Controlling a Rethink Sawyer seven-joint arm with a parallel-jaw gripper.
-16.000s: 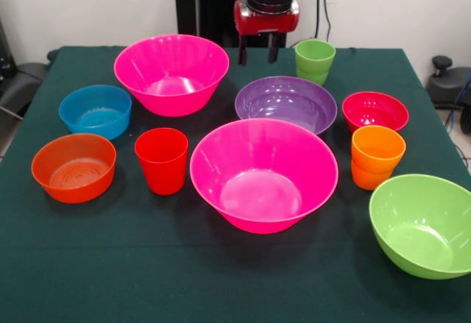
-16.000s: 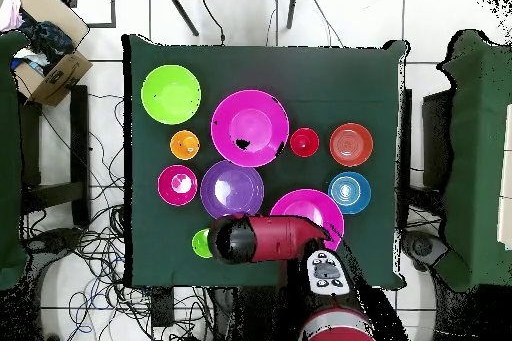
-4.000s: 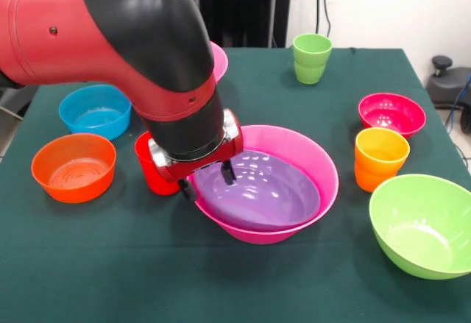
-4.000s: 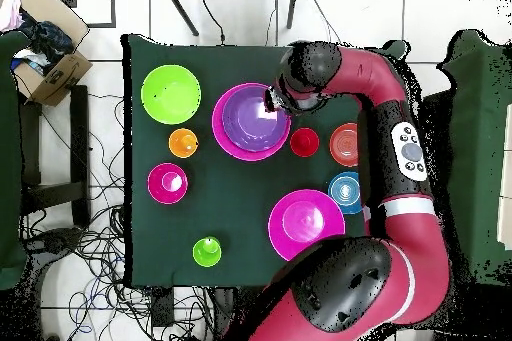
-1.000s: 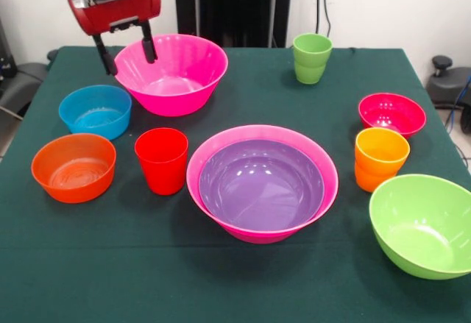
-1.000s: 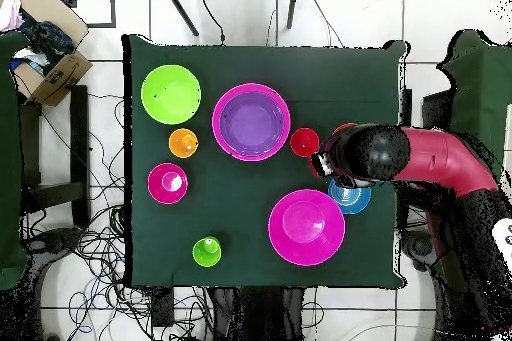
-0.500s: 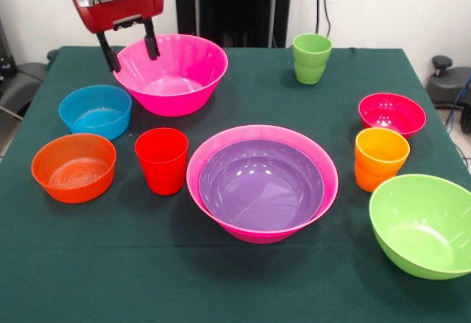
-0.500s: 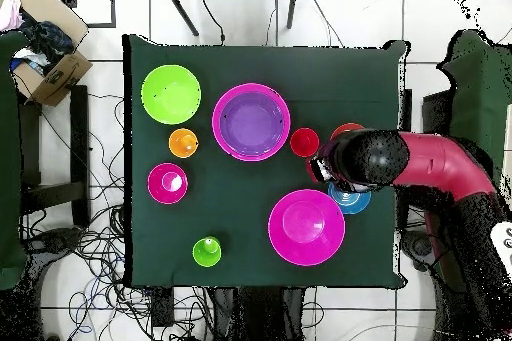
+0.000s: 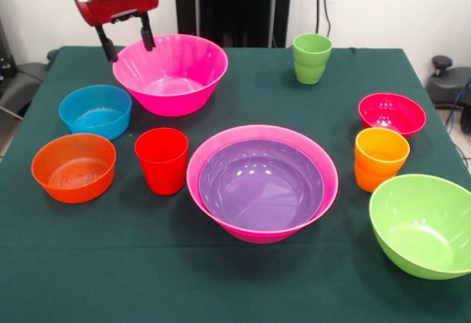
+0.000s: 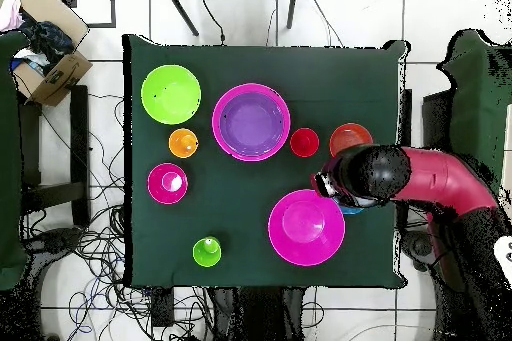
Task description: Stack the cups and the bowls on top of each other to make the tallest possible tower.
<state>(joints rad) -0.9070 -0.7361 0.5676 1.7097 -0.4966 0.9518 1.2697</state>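
Front camera faces robot; overhead looks down; both share table (image 9: 243, 293).

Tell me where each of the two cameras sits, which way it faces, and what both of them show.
Front view: across the table from the robot, facing it; only the open gripper shows, top left, above the empty pink bowl.
Overhead view: above the table, looking straight down; the red arm enters from the right.
Shared: the purple bowl nested in the other pink bowl, and the green cup.

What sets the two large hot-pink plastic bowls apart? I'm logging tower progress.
The near hot-pink bowl holds the purple bowl nested inside; the far hot-pink bowl is empty. The open gripper hangs by the far bowl's rim, away from the near bowl. Both are upright and glossy.
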